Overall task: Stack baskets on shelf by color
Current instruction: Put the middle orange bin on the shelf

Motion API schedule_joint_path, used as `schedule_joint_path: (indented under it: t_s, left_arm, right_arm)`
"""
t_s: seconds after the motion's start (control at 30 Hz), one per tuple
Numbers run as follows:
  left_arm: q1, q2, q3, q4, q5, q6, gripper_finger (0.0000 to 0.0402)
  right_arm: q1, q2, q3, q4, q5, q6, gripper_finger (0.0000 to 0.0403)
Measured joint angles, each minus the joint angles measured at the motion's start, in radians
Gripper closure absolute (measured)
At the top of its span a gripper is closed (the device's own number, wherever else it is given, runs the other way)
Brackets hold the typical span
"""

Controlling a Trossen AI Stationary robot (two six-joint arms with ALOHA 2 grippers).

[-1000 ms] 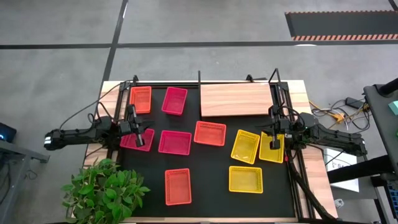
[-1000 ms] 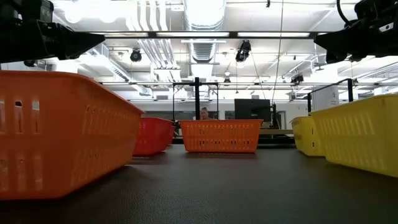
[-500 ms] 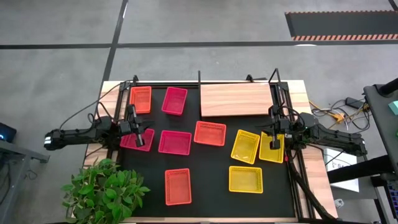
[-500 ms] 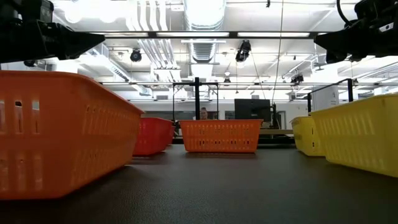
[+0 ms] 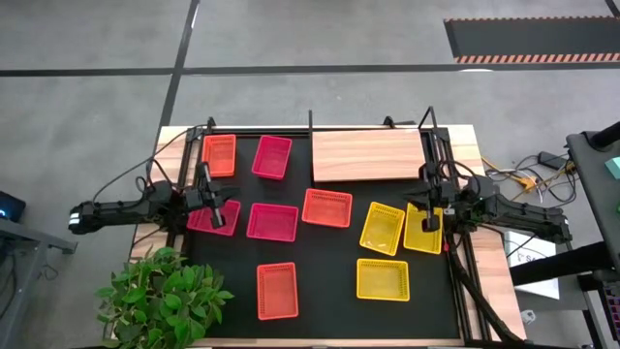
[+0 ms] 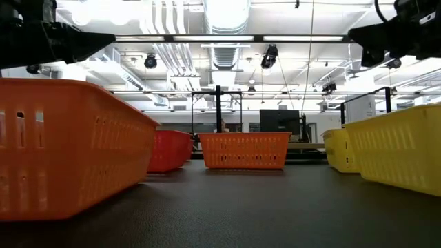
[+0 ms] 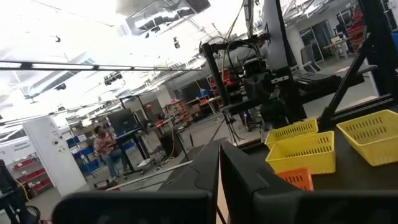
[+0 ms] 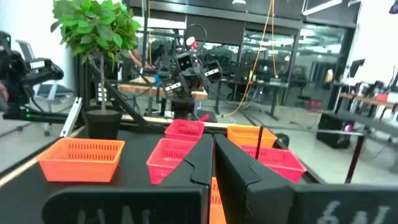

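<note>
- Both pincers were pressed together and held nothing: the left pincer (image 5: pixel 217 215) hovered over a pink basket (image 5: pixel 201 220) at the mat's left edge, and the right pincer (image 5: pixel 427 223) hovered over a yellow basket (image 5: pixel 423 233) at the mat's right edge.
- Nearest the front of the tabletop (image 5: pixel 472 145), on the black mat (image 5: pixel 329 281), lay an orange basket (image 5: pixel 277 290) and, to its right and well apart, a second yellow basket (image 5: pixel 382 279).
- Across the middle stood a row: the pink basket under the left pincer, another pink basket (image 5: pixel 272 222) just beside it, an orange basket (image 5: pixel 326 207), then a tilted yellow basket (image 5: pixel 382 228) just beside the one under the right pincer.
- Farther back on the left sat a small orange basket (image 5: pixel 219 155) and a pink basket (image 5: pixel 271 157) side by side.
- At the far side, right of centre, lay the shelf (image 5: pixel 367 155), a light wooden board with thin black posts, carrying no basket.
- Off the front left corner stood a leafy plant (image 5: pixel 160 296).
</note>
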Motion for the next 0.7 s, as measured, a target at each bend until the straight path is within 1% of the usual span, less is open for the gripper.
schedule_joint_path:
  t_s: [0.07, 0.13, 0.17, 0.27, 0.37, 0.43, 0.6, 0.7]
  left_arm:
    - [0.0, 0.0, 0.0, 0.006, 0.01, -0.007, 0.0402]
    - [-0.001, 0.0, 0.0, 0.007, 0.063, -0.096, 0.0402]
    - [-0.002, 0.0, 0.0, 0.015, 0.073, -0.125, 0.0402]
    - [0.0, 0.0, 0.0, 0.108, 0.056, -0.216, 0.0402]
    - [0.0, 0.0, 0.0, 0.177, 0.057, -0.388, 0.0402]
    - [0.0, 0.0, 0.0, 0.218, 0.057, -0.47, 0.0402]
    - [0.0, 0.0, 0.0, 0.253, 0.056, -0.496, 0.0402]
    - [0.0, 0.0, 0.0, 0.262, 0.051, -0.501, 0.0402]
  right_arm:
    - [0.0, 0.0, 0.0, 0.026, 0.0, -0.012, 0.0394]
    - [0.0, 0.0, 0.0, 0.055, -0.001, 0.004, 0.0394]
    - [0.0, 0.0, 0.0, 0.066, 0.0, 0.014, 0.0394]
    - [0.0, 0.0, 0.0, 0.067, 0.0, 0.03, 0.0394]
    - [0.0, 0.001, 0.0, 0.067, 0.0, 0.026, 0.0394]
    - [0.0, 0.0, 0.0, 0.065, 0.0, 0.017, 0.0394]
    - [0.0, 0.0, 0.0, 0.071, 0.002, 0.017, 0.0394]
    - [0.0, 0.017, 0.0, 0.138, 0.044, 0.038, 0.0394]
